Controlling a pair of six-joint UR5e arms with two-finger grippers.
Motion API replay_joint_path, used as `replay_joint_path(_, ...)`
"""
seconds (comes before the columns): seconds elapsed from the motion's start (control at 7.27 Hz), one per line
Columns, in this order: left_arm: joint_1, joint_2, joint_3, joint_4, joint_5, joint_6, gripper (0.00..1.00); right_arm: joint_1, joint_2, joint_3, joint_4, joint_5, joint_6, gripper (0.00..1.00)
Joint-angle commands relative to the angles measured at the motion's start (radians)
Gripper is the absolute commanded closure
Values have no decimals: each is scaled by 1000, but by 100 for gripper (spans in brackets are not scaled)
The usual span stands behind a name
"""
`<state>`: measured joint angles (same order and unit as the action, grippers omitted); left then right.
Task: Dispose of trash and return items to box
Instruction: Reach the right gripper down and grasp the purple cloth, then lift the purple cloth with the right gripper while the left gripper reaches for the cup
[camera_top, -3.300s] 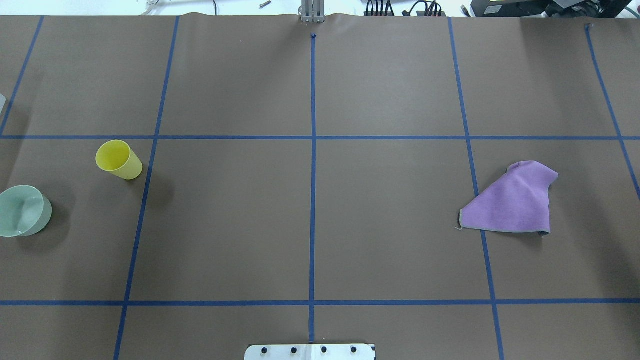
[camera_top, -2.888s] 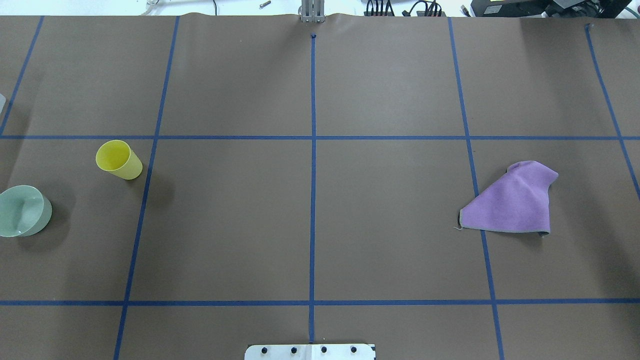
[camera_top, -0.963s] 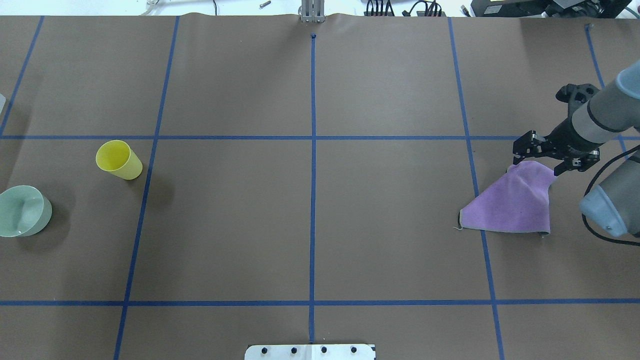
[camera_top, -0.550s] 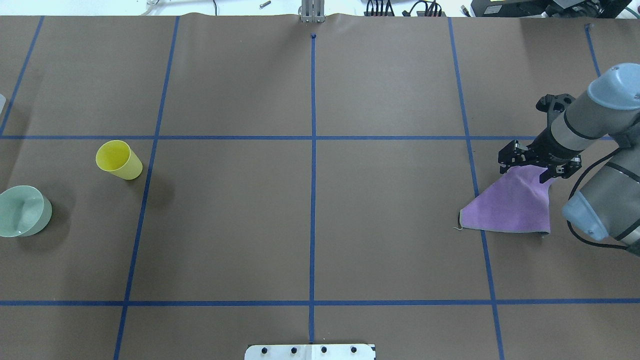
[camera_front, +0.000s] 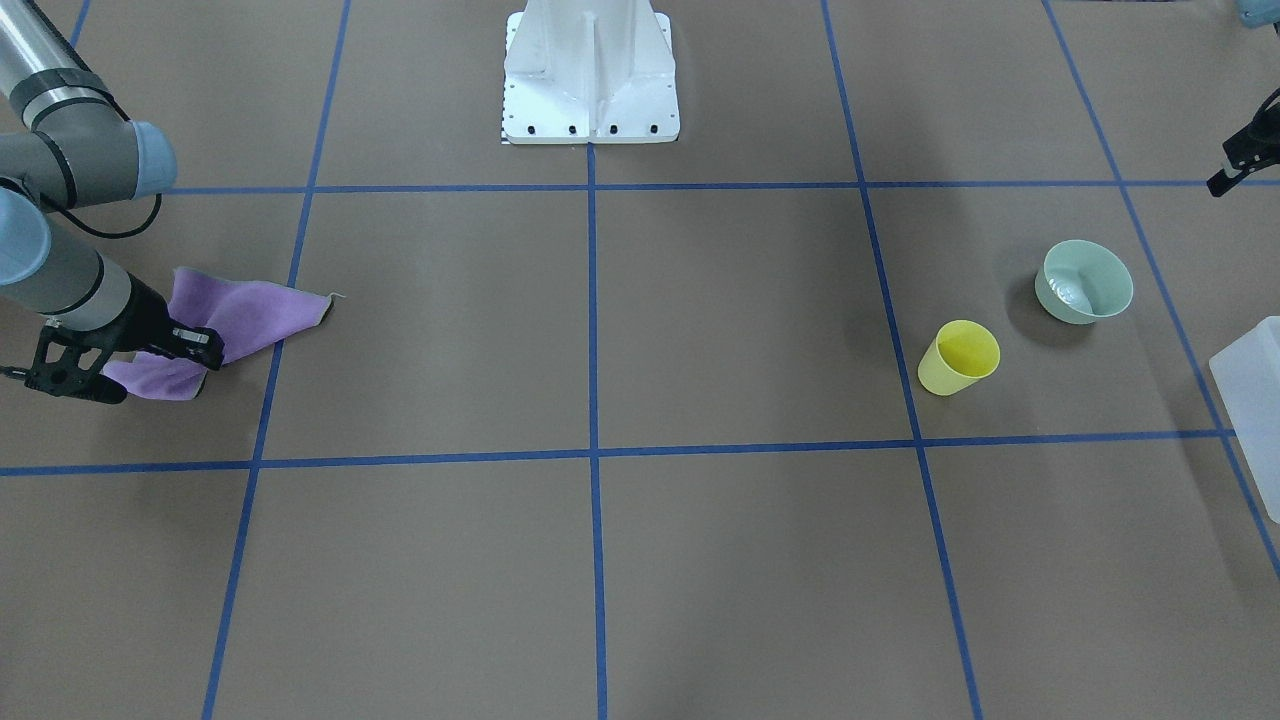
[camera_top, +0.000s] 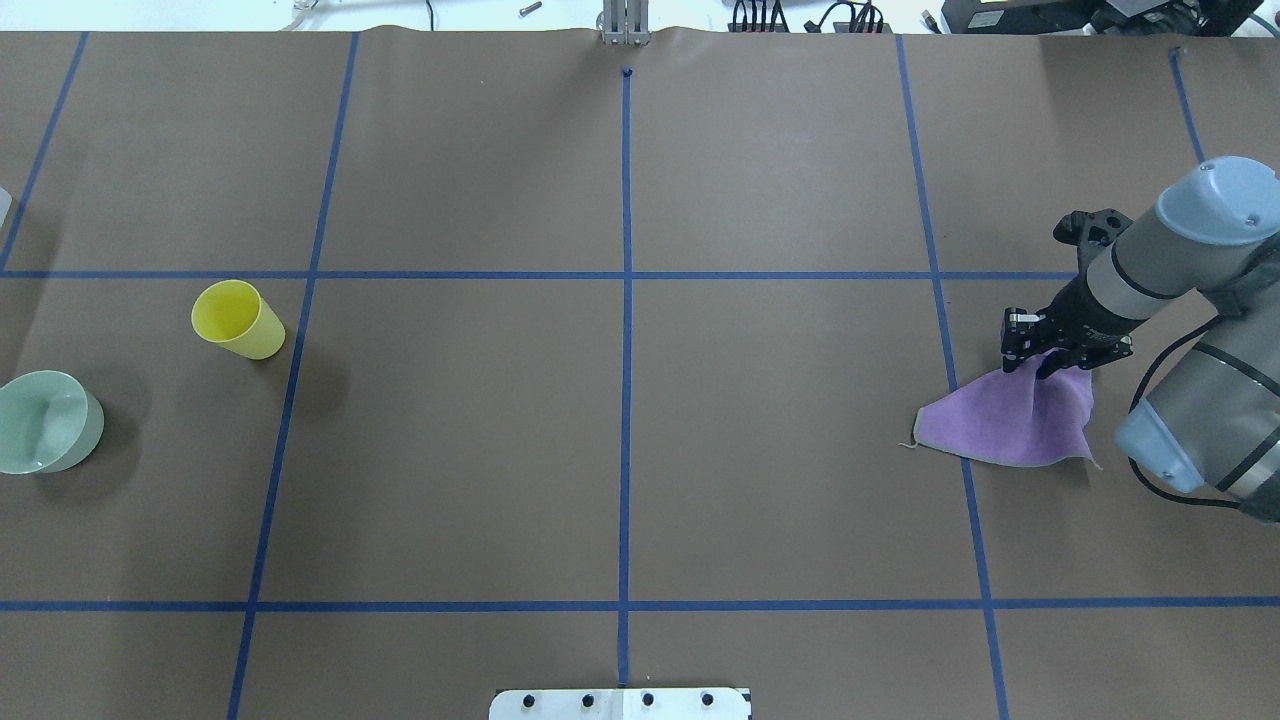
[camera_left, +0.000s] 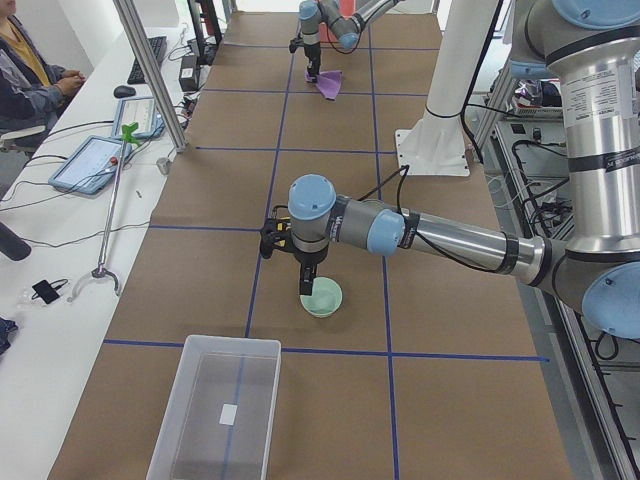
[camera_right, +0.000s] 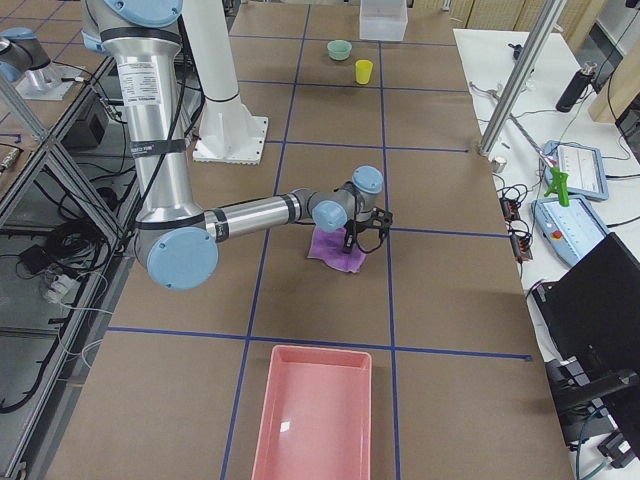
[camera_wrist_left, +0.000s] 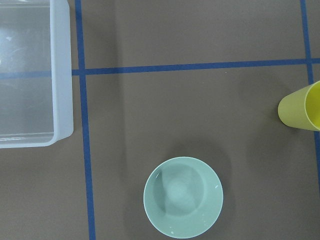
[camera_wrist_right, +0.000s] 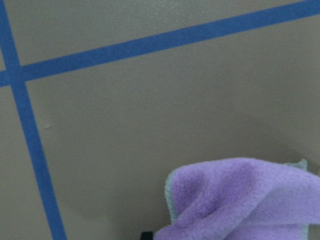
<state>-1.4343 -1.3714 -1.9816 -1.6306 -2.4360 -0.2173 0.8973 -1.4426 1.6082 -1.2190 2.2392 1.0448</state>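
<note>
Our right gripper (camera_top: 1040, 368) is down on the purple cloth (camera_top: 1005, 425) and is closing on its far corner. That corner is bunched up a little off the worktop (camera_top: 780, 450). The rest of the cloth lies flat.

We see one cloth. It sits on our right side of the worktop, and a blue tape line (camera_top: 965, 480) runs under it. It is shaped like a triangle. Its long edge is the one closest to us and runs from left to right. Its point faces away from us, up into the gripper.

Our left gripper (camera_left: 307, 290) hangs right over the green bowl (camera_top: 45, 420). We cannot tell if it is open or closed.

We count one green bowl and one yellow cup (camera_top: 240, 322). Both are on our left side, near each other but not touching. Both stand with the open side up.

We count one clear box (camera_left: 232, 342), just past the bowl at the left end. We also count one pink tray (camera_right: 320, 350) at the right end. Its long side runs along the worktop.
</note>
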Motion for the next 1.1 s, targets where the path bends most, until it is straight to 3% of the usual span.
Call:
replay_joint_path(0.0, 0, -2, 0, 0, 0, 0, 2, 78, -1, 21, 0, 99, -3, 100)
replay_joint_path(0.14, 2, -6, -2, 0, -1, -8, 2, 163, -11, 59, -7, 161, -6, 100)
replay_joint_path(0.41, 62, -104, 29, -34, 6, -234, 2, 294, -80, 213, -68, 200, -8, 100)
replay_joint_path(0.55, 151, -142, 23, -34, 93, -328, 2, 343, -93, 272, -145, 200, -66, 100)
replay_joint_path(0.69, 258, -196, 27, -34, 188, -467, 2, 404, -93, 316, -278, 200, -212, 100)
replay_joint_path(0.96, 346, -268, 85, -54, 206, -548, 2, 576, -91, 366, -554, 186, -606, 100)
